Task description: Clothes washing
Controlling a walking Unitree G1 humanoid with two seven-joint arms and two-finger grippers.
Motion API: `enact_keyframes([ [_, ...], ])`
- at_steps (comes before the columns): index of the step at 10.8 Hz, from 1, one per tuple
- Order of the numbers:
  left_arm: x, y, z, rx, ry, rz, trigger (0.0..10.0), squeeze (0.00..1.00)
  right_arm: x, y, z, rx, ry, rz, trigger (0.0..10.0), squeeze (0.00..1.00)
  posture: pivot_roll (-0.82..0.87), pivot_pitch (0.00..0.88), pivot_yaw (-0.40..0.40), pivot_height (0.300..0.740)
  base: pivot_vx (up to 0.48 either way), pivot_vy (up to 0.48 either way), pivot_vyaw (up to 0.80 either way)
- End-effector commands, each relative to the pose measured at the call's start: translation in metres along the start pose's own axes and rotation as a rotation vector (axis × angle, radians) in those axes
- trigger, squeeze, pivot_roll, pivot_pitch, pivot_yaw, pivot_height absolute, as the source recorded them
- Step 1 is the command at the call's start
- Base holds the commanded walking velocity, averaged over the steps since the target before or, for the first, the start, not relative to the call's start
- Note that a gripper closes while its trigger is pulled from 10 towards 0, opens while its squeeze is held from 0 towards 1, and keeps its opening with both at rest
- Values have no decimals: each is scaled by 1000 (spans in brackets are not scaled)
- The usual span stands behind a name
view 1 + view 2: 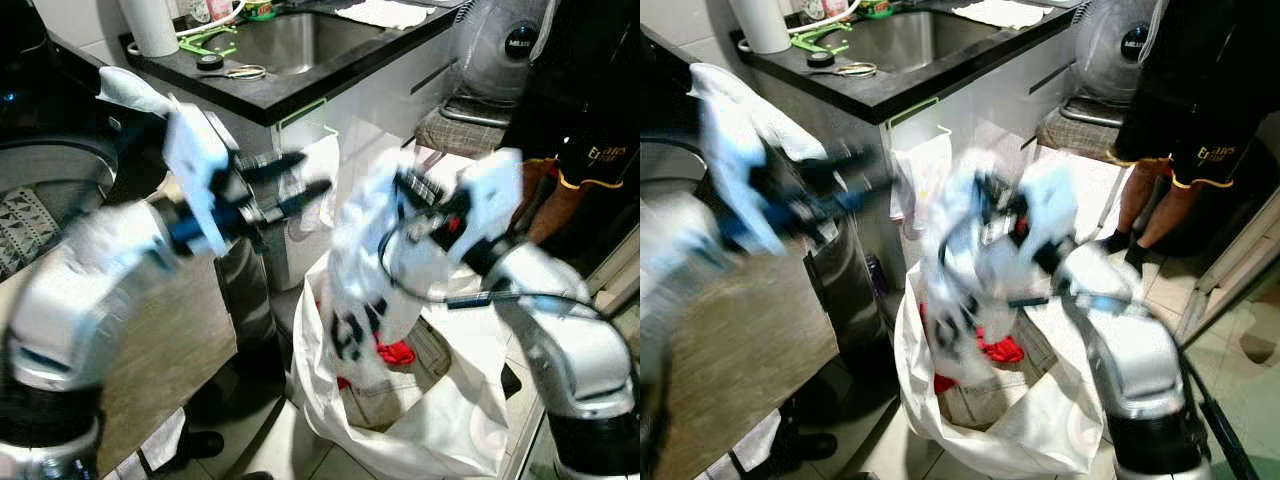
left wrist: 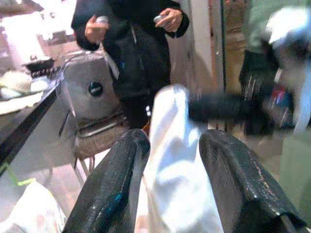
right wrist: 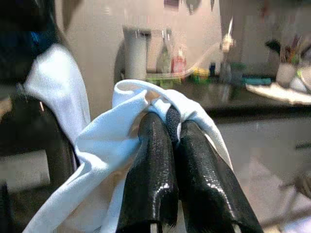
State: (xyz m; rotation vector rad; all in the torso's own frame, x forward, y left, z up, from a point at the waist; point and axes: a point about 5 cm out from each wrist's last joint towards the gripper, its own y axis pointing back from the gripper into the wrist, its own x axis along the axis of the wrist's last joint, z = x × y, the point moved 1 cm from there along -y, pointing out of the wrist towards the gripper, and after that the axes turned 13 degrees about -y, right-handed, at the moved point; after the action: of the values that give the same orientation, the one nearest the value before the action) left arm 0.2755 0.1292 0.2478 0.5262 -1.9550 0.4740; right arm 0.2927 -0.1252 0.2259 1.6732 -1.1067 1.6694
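Right gripper [image 3: 170, 121] pinched tight on a white garment [image 1: 365, 250], lifted above the laundry bag [image 1: 440, 420]. Left gripper [image 1: 300, 180] spread, empty, just left of it. Washer [image 1: 40, 200] far left. Lift clear before swinging across.

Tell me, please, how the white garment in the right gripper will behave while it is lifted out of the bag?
The white garment is probably floppy: it bunches and folds around the shut right gripper. It seems light, hanging from one pinch above the laundry bag. The loose lower part may swing or snag.
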Motion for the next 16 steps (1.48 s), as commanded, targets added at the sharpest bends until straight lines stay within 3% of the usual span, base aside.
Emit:
enact_keyframes([
  [1,-7,-1,5,12,0,-18,10000,0,24,-2,-8,37,-14,88,10000,0,-42,0,57,740,0,0,0],
  [2,-22,1,19,-6,24,-62,10000,0,43,-5,-17,100,-49,144,10000,0,-43,0,49,740,0,0,0],
  [3,-35,1,25,-1,31,-114,10000,0,47,-6,-21,137,-80,156,10000,0,-41,0,44,740,0,0,0],
  [6,-41,-10,26,41,67,-93,10000,0,29,-6,-33,197,-131,62,10000,0,-43,0,41,740,0,0,0],
  [7,-39,-14,22,62,92,-57,10000,1000,21,-5,-37,217,-136,16,10000,0,-44,0,42,740,0,0,0],
  [9,-46,-16,18,84,92,-75,10000,1000,23,-5,-41,238,-152,18,10000,0,-43,0,44,740,0,0,0],
  [13,-59,-6,-1,159,77,-117,10000,1000,26,-1,-41,246,-144,8,10000,0,-49,0,47,740,0,0,0],
  [16,-48,-3,20,-88,135,-108,10000,1000,25,-2,-40,240,-141,-2,10000,0,-47,0,48,740,0,0,0],
])
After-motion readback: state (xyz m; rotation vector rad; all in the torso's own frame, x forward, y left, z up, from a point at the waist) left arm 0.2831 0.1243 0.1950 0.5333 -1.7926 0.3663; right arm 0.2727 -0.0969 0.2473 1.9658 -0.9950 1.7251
